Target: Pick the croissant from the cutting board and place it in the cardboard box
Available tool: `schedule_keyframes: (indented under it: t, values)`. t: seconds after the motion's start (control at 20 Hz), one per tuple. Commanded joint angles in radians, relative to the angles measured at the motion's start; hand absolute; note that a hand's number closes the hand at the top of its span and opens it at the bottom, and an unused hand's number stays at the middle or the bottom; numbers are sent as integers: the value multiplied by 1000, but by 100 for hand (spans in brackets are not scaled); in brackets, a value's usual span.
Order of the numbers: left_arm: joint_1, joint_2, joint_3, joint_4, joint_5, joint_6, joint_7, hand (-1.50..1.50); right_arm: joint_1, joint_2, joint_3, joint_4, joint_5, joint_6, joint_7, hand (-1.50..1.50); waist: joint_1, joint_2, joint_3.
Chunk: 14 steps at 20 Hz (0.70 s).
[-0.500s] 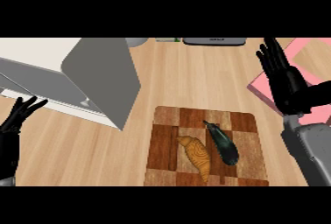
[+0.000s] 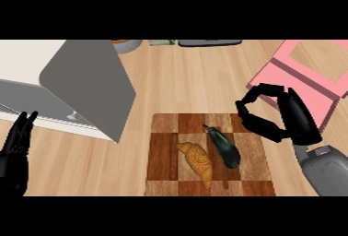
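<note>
Wood-check cutting board (image 2: 163, 156) sits at 6 o'clock on the tabletop (image 2: 190, 78). The croissant (image 2: 198, 163) lies on the board's centre-lower squares, untouched, with a dark eggplant (image 2: 224, 147) just beside it at its 1 o'clock. The right hand (image 2: 285, 120) is over the board's 2 o'clock corner, fingers and thumb curled together round nothing. The left hand (image 2: 15, 152) rests at 9 o'clock, fingers straight. The grey appliance is at 10 o'clock with its door open; the pink cardboard box (image 2: 306, 69) is at 2 o'clock.

Golden-brown croissant (image 2: 197, 162), dark teal eggplant (image 2: 224, 146), brown checkered cutting board (image 2: 163, 159), pink box (image 2: 302, 73), black hands.
</note>
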Motion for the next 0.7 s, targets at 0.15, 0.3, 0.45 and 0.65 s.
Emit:
schedule_keyframes:
  t: [0.15,0.3,0.45,0.65]
  values:
    - [-5,-71,-69,102,23,2,114,0,180,-25,115,-125,324,-237,-36,-150,-52,27,-10]
    - [16,-64,-69,69,29,-5,116,0,245,-110,137,-210,422,-219,72,-150,-44,22,-12]
    - [22,-61,-77,62,27,-11,127,0,263,-168,155,-266,500,-149,222,-150,-37,23,-14]
    - [-47,-82,-88,82,10,18,153,0,256,-174,187,-400,556,-31,442,-150,-35,28,-15]
